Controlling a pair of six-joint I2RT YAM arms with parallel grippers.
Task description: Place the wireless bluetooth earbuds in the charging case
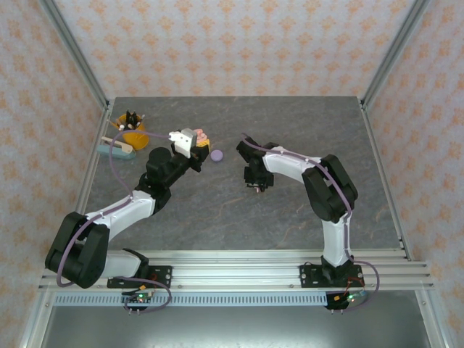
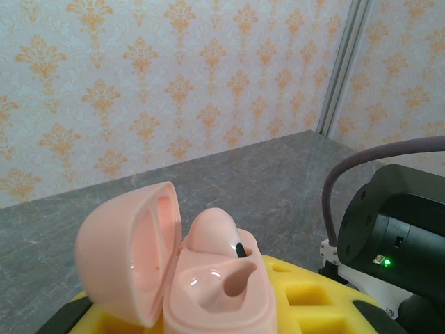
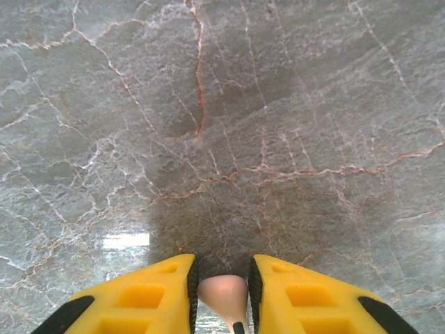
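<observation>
Overhead, the left arm reaches across the grey marble bench (image 1: 290, 217) toward its far left part. The left pincer (image 1: 193, 143) is closed on a pink charging case (image 1: 200, 135). A round lilac case (image 1: 216, 154) lies on the bench just beside it, to the right. The right arm bends in toward the middle, and the right pincer (image 1: 254, 181) points down at the bench, well apart from both cases. Near the far-left corner sits a small cluster of items (image 1: 129, 135), orange, black and pale blue, too small to name.

From the left wrist, the pink charging case (image 2: 208, 292) is clamped between the yellow fingers (image 2: 313, 299) of the left pincer (image 2: 208, 316). Its lid is swung open to the left. One seated bud (image 2: 215, 233), salmon-pink with a dark tip, sits in the far socket, while the nearer socket shows as a glossy hollow. Part of the right arm (image 2: 396, 229), black with a green light, stands close on the right, above the bench (image 2: 278, 174).

From the right wrist, the right pincer (image 3: 222, 282) looks straight down at the bench (image 3: 208, 104). Its two yellow fingers (image 3: 149, 296) are drawn close and pinch a salmon-pink earbud (image 3: 222, 292) between them, rounded end toward the bench.
</observation>
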